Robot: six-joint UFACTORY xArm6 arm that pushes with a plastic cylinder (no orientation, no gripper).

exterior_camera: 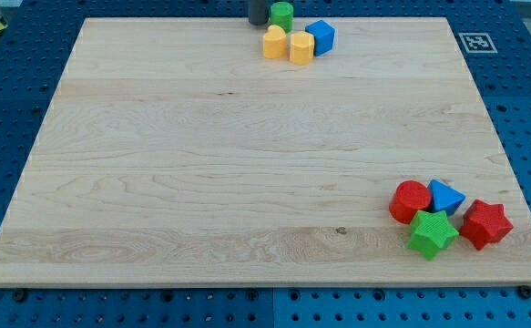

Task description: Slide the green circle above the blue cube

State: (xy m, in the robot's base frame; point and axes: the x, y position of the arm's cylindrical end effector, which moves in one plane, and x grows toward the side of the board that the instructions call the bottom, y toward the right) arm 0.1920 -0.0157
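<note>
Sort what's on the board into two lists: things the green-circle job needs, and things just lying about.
For the job:
- green circle
- blue cube
- my tip, touching the green circle's left side

Lying about:
- yellow blocks and, beside the blue cube
- red cylinder
- blue triangle
- green star
- red star

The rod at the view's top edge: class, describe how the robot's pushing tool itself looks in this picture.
Only a short stub of the rod shows, cut off by the view's top edge. It is dark grey to black, straight and plain, with no visible cables or markings. My tip sits just left of the green circle.
</note>
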